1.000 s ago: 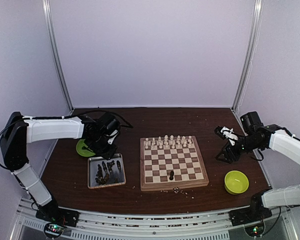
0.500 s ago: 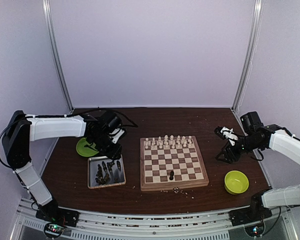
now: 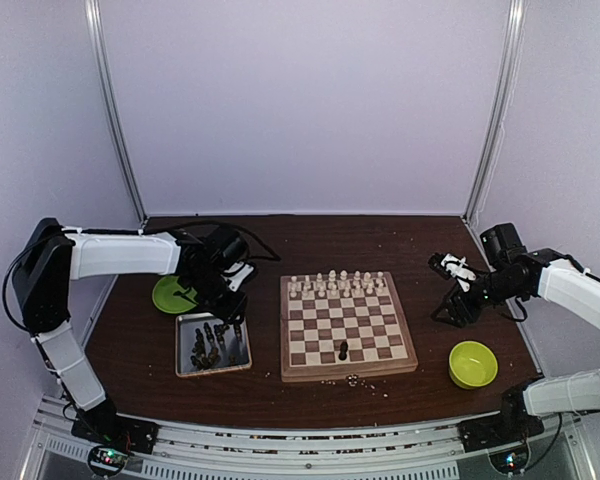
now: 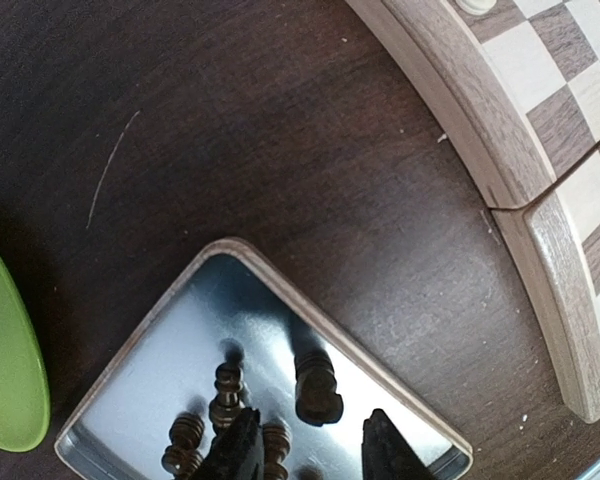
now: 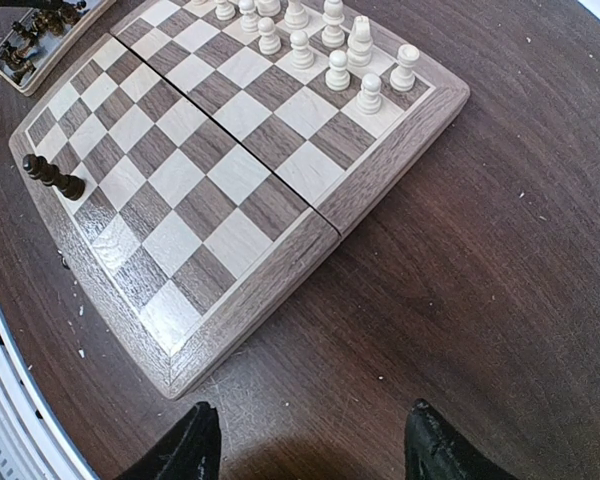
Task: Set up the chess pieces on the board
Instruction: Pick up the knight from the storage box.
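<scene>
The board lies mid-table, with cream chessmen along its far rows and one dark chess piece standing near its front edge. Several more dark chess pieces lie in a silver tray left of the board. My left gripper hangs open over the tray's far right corner. In the left wrist view its fingertips flank part of a dark piece, just short of another lying dark piece. My right gripper is open over bare table right of the board, holding nothing.
A green plate sits behind the tray, its edge showing at the left wrist view's left side. A green bowl stands right of the board's front corner. Small crumbs dot the dark table. Grey walls close the table's back and sides.
My left arm has swung right and toward the front, from the tray's far edge to its far right corner, and its jaws have parted a little. The right arm has not moved.
</scene>
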You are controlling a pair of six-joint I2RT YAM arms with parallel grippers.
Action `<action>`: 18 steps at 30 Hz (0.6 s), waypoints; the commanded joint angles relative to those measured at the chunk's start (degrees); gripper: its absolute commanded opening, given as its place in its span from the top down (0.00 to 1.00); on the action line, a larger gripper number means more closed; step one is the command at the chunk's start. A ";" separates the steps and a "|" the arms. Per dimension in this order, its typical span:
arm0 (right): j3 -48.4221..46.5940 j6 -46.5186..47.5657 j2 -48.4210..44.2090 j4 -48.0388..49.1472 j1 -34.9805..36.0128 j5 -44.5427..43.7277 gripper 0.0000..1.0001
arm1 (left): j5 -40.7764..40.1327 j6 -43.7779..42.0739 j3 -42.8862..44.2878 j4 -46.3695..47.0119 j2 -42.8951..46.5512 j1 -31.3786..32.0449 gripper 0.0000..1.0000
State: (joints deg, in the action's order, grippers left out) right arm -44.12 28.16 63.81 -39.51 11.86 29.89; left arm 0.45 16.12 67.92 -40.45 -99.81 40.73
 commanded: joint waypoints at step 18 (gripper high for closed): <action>-1.45 0.40 0.36 -0.71 0.27 -0.36 0.37 | 0.93 -0.47 1.86 0.66 -3.92 0.75 0.80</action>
State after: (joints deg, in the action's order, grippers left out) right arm -44.12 28.21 64.01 -39.66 11.88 29.89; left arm 0.58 16.10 68.29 -40.36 -103.11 41.25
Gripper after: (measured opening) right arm 0.629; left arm 0.215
